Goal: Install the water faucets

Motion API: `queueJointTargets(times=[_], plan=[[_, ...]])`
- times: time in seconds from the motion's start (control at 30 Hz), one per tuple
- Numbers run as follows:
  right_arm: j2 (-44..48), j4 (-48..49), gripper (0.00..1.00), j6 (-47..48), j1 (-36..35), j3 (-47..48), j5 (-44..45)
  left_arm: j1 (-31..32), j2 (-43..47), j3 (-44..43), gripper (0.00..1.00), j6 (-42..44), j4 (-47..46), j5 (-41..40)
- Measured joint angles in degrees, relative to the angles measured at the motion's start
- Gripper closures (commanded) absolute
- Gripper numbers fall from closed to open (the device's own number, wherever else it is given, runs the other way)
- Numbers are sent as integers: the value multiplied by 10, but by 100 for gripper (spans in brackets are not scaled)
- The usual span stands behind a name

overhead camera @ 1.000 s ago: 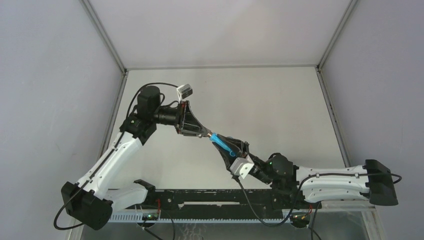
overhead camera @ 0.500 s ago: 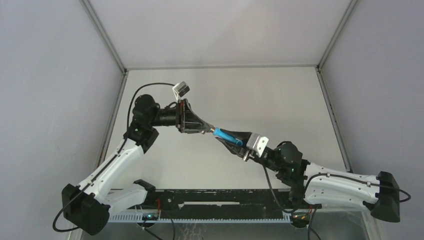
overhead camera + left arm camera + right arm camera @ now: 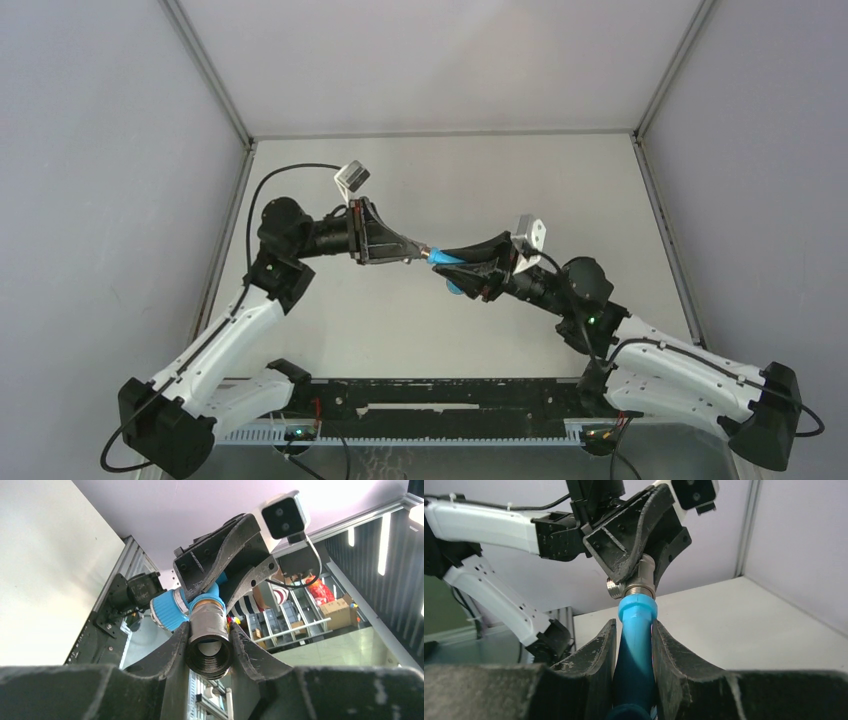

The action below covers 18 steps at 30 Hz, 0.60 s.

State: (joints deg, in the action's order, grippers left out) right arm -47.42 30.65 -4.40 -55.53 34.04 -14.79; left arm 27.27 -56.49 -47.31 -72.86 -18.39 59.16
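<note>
The tap (image 3: 634,645) is smooth blue plastic (its fitting (image 3: 209,626) dull metal).

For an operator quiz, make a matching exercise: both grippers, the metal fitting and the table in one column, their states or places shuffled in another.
1. left gripper
2. right gripper
3. metal fitting
4. table

a. shut on the blue tap
b. white, underneath the grippers
c. grey, against the tap's blue collar
d. shut on the metal fitting

Pairs: 1-d, 2-a, 3-c, 4-b
</note>
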Motion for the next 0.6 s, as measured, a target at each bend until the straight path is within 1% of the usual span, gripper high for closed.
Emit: queueJointTargets(times=[0.17,0.4,0.47,0.6], plan=[[-21,-35,100,-99,33,41,-34,0,10,1,100,9,-8,-33],[-46,-24,100,-202,58,47,-59,6,29,16,100,22,-8,-81],[-57,-13,100,-234,74,49,-82,9,40,24,100,33,-8,-100],[-94,2,100,-310,117,69,-158,21,74,47,100,67,-10,-152]])
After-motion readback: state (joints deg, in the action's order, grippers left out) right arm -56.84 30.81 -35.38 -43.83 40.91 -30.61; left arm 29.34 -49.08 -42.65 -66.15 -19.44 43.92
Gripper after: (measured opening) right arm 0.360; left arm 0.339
